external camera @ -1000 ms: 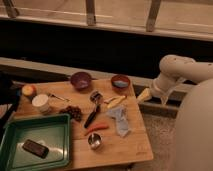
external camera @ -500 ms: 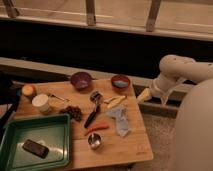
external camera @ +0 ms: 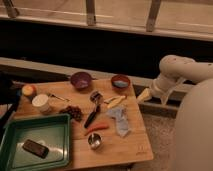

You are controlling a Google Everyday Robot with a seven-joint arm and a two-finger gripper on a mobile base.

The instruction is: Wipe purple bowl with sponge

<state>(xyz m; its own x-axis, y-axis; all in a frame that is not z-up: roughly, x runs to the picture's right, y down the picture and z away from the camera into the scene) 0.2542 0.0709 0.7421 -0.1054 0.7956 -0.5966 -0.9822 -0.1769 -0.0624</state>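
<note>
The gripper [external camera: 150,93] clasps the sponge [external camera: 143,95] just beyond the table's [external camera: 131,144] right edge, well apart from the purple bowl [external camera: 81,79].

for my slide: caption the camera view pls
Robot's gripper holds a pale yellow wedge sponge just off the wooden table, right of the dark purple round bowl.

You had dim, warm light falling from above: the table [external camera: 131,144] glowed, the wall [external camera: 100,49] behind it lay black. Everything was soft and grainy, even the pale gripper [external camera: 146,95] beside the table's right edge.
</note>
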